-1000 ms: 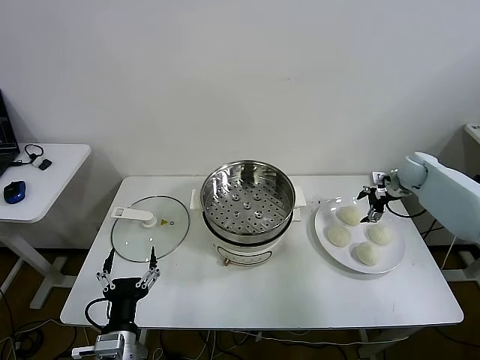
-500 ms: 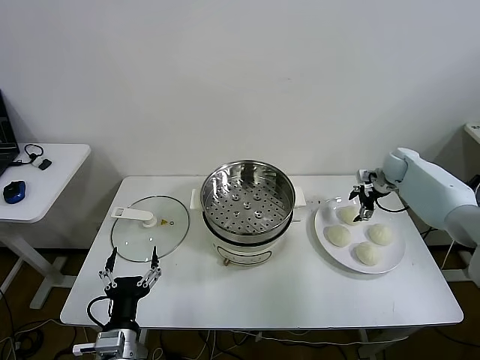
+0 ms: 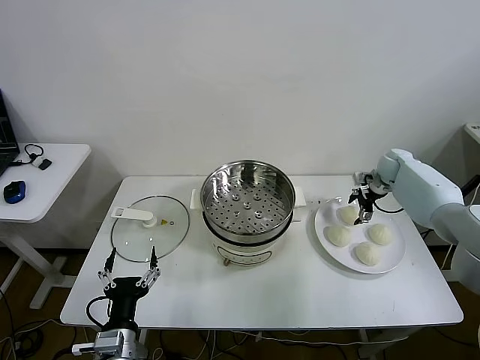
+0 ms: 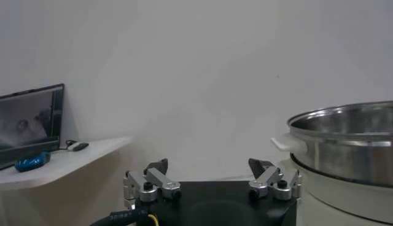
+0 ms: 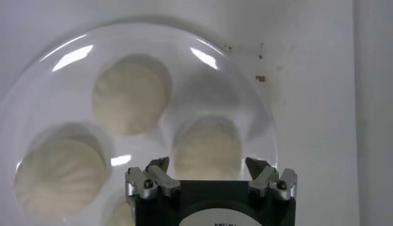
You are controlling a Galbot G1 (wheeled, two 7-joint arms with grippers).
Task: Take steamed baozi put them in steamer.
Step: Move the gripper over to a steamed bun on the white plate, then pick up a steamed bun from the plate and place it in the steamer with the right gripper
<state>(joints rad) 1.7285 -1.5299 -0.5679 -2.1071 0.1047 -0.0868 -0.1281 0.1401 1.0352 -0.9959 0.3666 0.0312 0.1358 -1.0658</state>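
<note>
Head camera overlooks table; wrist cameras sit close.

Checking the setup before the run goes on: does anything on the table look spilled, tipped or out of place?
Nothing stands out. The steamer stands upright and uncovered, its glass lid flat on the table beside it. All four baozi sit on the white plate, with the open right claw above them.

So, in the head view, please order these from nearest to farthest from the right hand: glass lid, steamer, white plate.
From the right hand, open over the baozi:
1. White plate, directly beneath it, table's right side.
2. Steamer, centre.
3. Glass lid, far left.
</note>
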